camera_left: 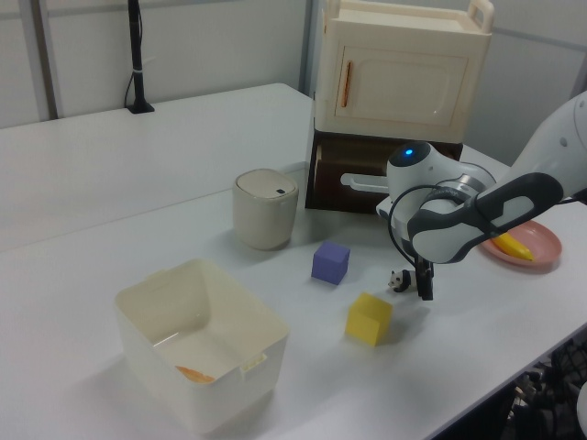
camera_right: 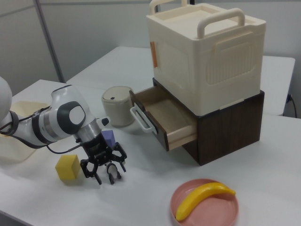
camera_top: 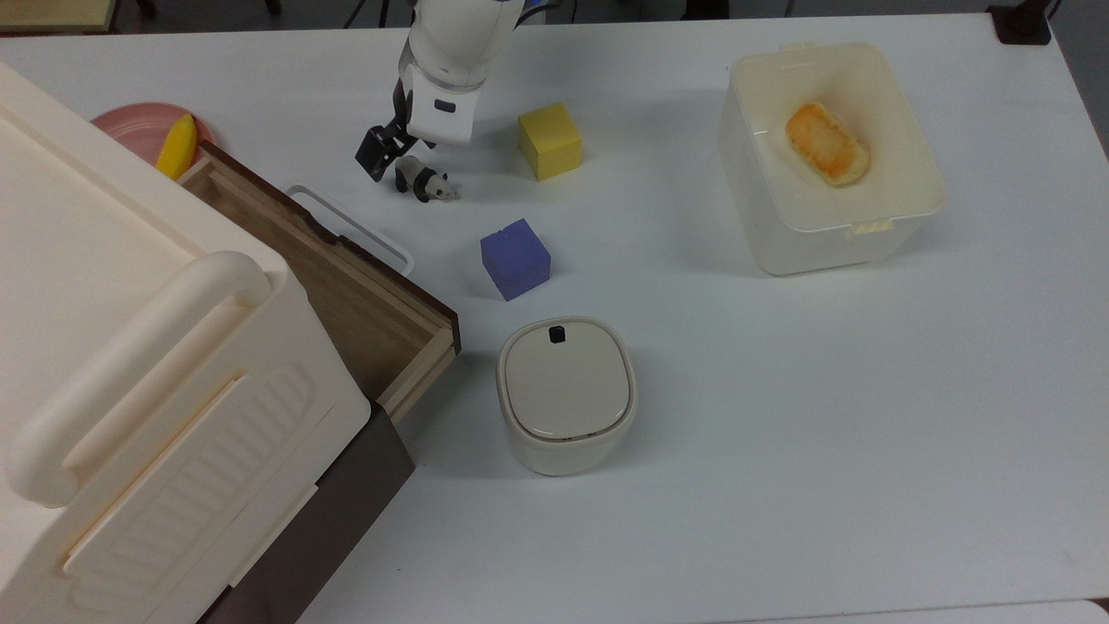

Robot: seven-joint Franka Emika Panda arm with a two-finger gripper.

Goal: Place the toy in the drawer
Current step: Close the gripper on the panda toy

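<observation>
the gripper (camera_right: 104,168) is low over the table (camera_top: 780,416), jaws spread wide with 1 finger on each side of the little panda (camera_right: 112,172), not closed on it. in the top view the panda (camera_top: 424,180) stands in the upper left, between the yellow cube (camera_top: 549,140) and the drawer (camera_top: 346,295). the drawer sits pulled open, white handle facing the panda.
</observation>
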